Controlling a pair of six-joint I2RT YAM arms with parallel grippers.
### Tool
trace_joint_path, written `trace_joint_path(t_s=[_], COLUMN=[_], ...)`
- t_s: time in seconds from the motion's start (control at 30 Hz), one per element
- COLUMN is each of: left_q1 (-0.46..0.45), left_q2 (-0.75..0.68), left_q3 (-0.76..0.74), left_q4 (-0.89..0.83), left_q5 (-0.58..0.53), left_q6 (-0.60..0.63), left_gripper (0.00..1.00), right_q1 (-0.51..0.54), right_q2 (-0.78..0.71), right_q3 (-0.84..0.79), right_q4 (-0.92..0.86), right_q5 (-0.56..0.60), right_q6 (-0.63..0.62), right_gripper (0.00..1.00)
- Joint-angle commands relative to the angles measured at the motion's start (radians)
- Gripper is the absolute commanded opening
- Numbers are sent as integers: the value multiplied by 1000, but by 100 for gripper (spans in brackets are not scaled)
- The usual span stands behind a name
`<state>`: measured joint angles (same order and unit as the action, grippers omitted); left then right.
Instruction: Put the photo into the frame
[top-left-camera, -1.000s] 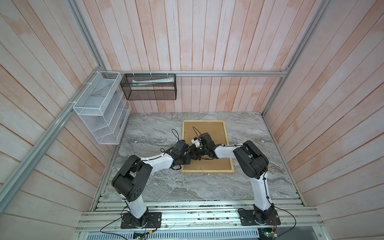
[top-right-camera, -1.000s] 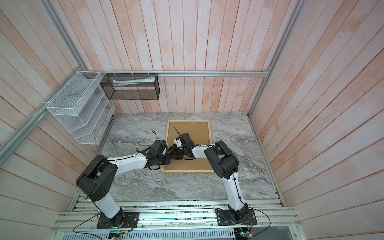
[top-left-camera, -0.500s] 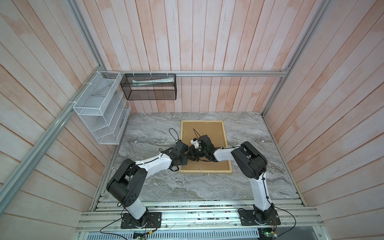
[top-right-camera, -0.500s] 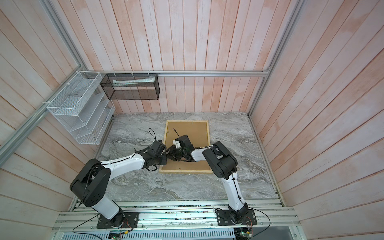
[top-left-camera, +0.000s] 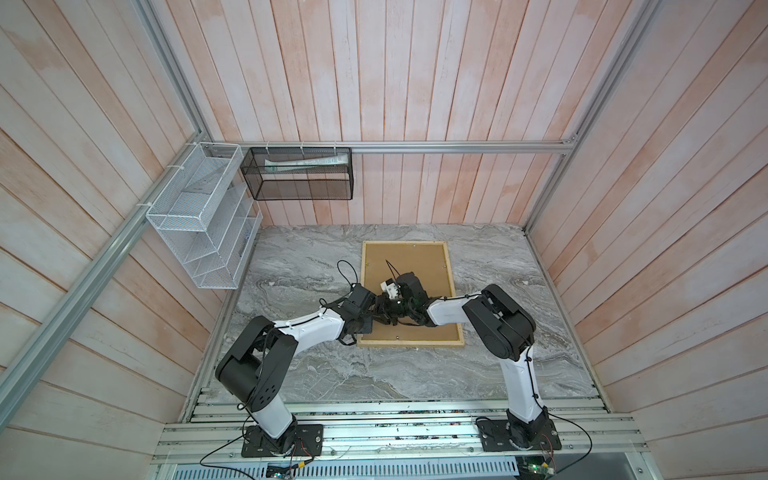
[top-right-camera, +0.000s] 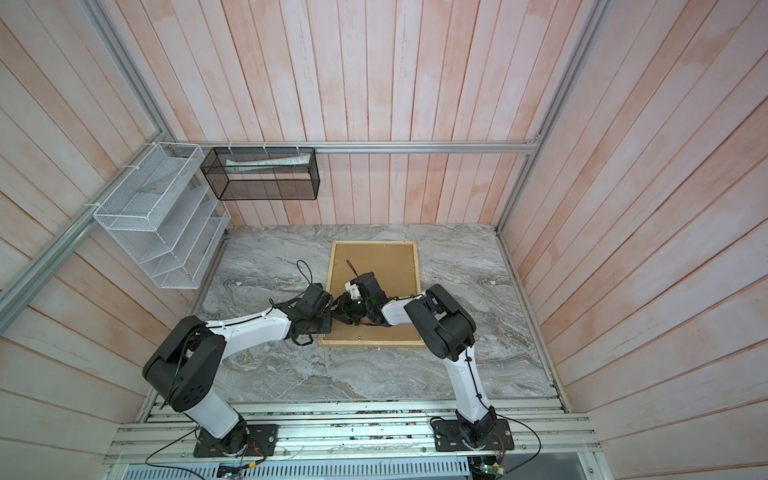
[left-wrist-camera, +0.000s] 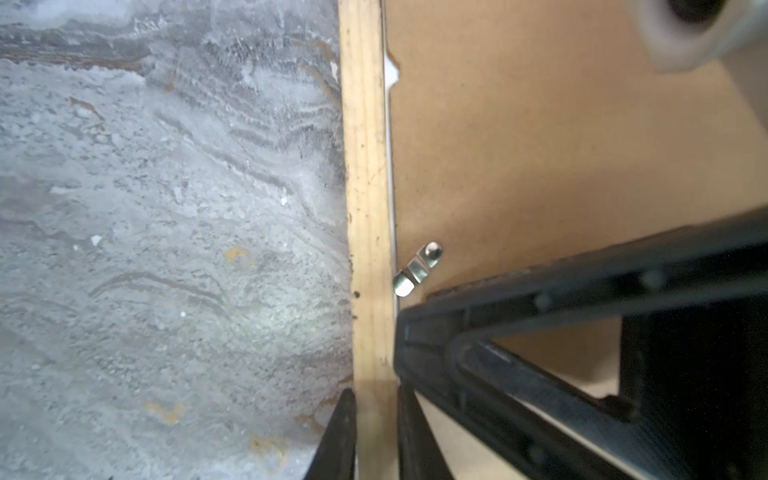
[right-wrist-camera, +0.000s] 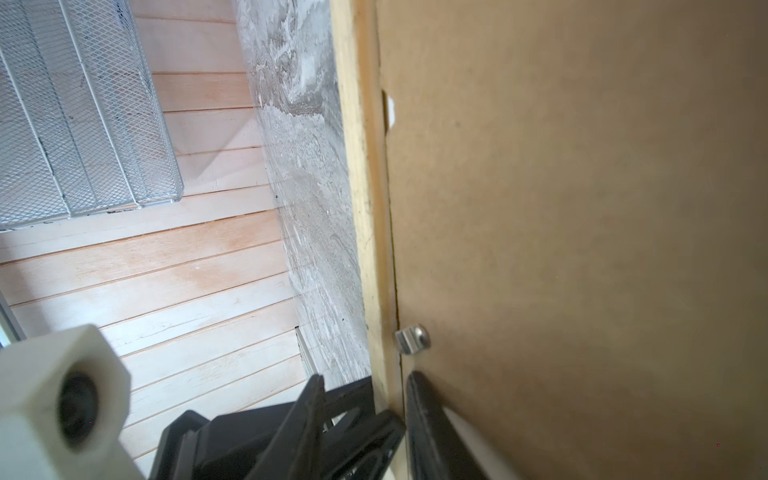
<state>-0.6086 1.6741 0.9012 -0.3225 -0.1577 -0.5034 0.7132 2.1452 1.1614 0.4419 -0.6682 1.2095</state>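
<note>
Frame lies back-up on the marble; both pincers at one long rail.
The frame (top-left-camera: 405, 343) lies flat mid-table (top-left-camera: 299, 266), brown backing board (left-wrist-camera: 540, 166) uppermost. Left gripper (left-wrist-camera: 376, 419) narrow, nipped on the rail nearest its arm, one finger each side. Right gripper (top-left-camera: 380, 321): one finger (left-wrist-camera: 419, 328) on the board at the rail's inner edge, near a metal clip (left-wrist-camera: 417, 270); it is part open.

Lies flat on the marble tabletop (top-left-camera: 311, 257), back side up, a little toward 12 o'clock from the middle: the frame (top-left-camera: 411, 343), thin pale wood, long rails running 12 to 6. Holds a plain brown backing board (top-left-camera: 415, 270) inside, with a small metal tab (left-wrist-camera: 417, 270) and a white sliver (left-wrist-camera: 390, 72) along the 9 o'clock rail.
</note>
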Motion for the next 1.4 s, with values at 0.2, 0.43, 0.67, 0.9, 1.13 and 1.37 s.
trace_joint_path(t_s=[0.2,0.43,0.67,0.9,1.13,1.37], left_q1=[9,9,8,6,-14,-44], left_q2=[91,98,89,78,88,102], left_q3=[-36,-36,-38,-50,-52,-47], left_q4=[13,20,37,68,100,131], left_q5=[44,71,99,148,196,242], left_q6=[10,17,35,58,72,66], left_gripper=[8,4,2,1,1,0], right_q1=[22,27,41,43,48,64], right_q2=[29,39,161,246,268,299], right_q3=[-83,-55,36,69,28,33], right_q4=[-208,-261,-307,-313,-164,-23], right_q5=[148,288,266,312,354,372], right_q6=[147,253,286,320,416,475], right_gripper=[36,36,36,35,34,34])
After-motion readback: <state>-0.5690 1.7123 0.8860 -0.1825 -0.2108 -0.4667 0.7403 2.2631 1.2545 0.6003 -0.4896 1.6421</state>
